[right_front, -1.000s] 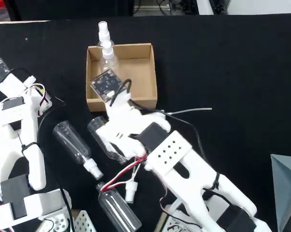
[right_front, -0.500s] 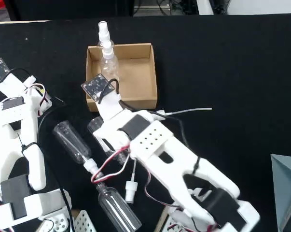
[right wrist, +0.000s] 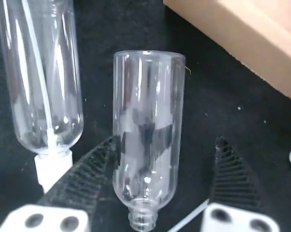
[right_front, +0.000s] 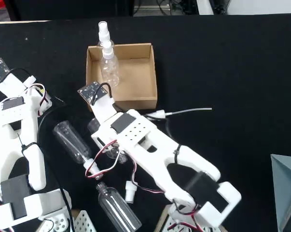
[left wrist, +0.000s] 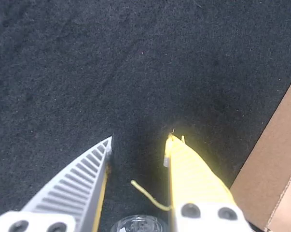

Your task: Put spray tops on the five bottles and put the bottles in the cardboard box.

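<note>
At the far left of the table the left arm (right_front: 15, 140) is resting over the black cloth (right_front: 232, 63), and its left gripper (left wrist: 139, 140) is hanging released above bare cloth, fingers spread with nothing between them and a cardboard edge just off to one side. Next over, a capped bottle (right_front: 73, 141) is lying on its side, its white spray top pointing toward the near edge. Just beside it an open-necked bottle (right wrist: 147, 130) is lying roughly parallel, largely covered in the high view by the right arm (right_front: 155, 159). The right gripper (right wrist: 167, 142) is sitting spread wide around this bottle, one black finger (right wrist: 92, 169) against its side and the other standing clear, so it is not yet clasped. Nearer the front edge a third bottle (right_front: 117, 210) is lying on the cloth, with a loose spray top (right_front: 131, 191) just beside its neck. Farther back the cardboard box (right_front: 145, 72) is sitting open, and an upright bottle (right_front: 109, 65) with a spray top is standing in its left part. A second upright bottle (right_front: 103, 30) is showing at the box's far wall; I cannot tell whether it is inside or behind. By the box's near right corner another spray top with tube (right_front: 157, 114) is lying on the cloth. At the right edge a grey object (right_front: 286, 188) is showing.
</note>
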You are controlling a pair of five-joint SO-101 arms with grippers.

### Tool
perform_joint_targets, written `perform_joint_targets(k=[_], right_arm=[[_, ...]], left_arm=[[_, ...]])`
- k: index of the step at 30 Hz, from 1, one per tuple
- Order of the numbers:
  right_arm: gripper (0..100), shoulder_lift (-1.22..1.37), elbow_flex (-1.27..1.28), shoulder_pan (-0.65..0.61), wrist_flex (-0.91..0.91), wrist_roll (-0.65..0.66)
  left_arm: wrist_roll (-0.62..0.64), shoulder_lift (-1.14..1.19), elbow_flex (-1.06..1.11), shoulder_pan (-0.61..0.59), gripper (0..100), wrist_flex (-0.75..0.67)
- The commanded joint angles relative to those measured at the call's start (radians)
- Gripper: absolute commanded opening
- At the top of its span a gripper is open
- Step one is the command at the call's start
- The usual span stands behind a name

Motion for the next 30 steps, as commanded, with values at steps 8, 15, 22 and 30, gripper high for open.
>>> perform_joint_targets(k=[8, 15, 22, 30], right_arm=[[25.2, 0.094, -0.120, -0.023, -0.034, 0.012], [25.1, 0.122, -0.125, -0.023, -0.028, 0.012], [25.0, 0.127, -0.125, -0.025, 0.020, 0.044], [11.8, 0.122, -0.128, -0.023, 0.026, 0.055]], left_arm=[[0.008, -0.006, -0.012, -0.007, 16, -0.021], [0.008, -0.006, -0.010, -0.007, 16, -0.021], [0.008, -0.006, -0.010, -0.007, 16, -0.021], [0.008, -0.006, -0.010, -0.007, 16, -0.021]])
